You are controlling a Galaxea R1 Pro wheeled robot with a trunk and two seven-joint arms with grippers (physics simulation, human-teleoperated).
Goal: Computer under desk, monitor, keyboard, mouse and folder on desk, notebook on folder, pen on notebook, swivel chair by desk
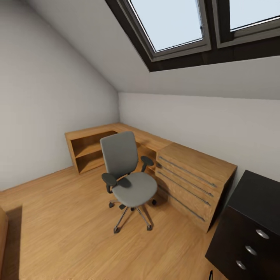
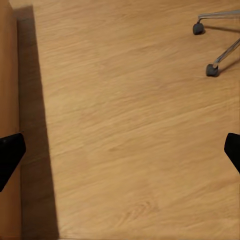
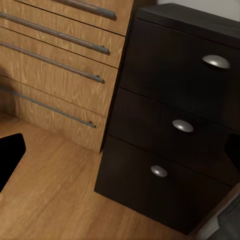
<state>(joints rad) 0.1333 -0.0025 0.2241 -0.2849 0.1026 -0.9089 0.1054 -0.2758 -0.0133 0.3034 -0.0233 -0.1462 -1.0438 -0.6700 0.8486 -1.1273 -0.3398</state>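
Observation:
A grey swivel chair [image 1: 126, 182] stands on the wood floor in front of the L-shaped wooden desk [image 1: 116, 130] in the room's corner, its back toward the desk's open shelves. Its seat is bare grey fabric. In the left wrist view, my left gripper [image 2: 120, 155] hangs open over the floor, with two of the chair's casters [image 2: 212, 70] a short way off. My right gripper [image 3: 122, 155] is also open with nothing between its fingers, and it faces the black cabinet [image 3: 170, 100].
A wooden drawer unit [image 1: 190, 175] forms the desk's right end, and the black three-drawer cabinet [image 1: 252, 225] stands right beside it. Another wooden piece [image 1: 3, 233] sits at the left edge. Open floor [image 1: 70, 217] lies between me and the chair, under a sloped ceiling with skylights [image 1: 171, 23].

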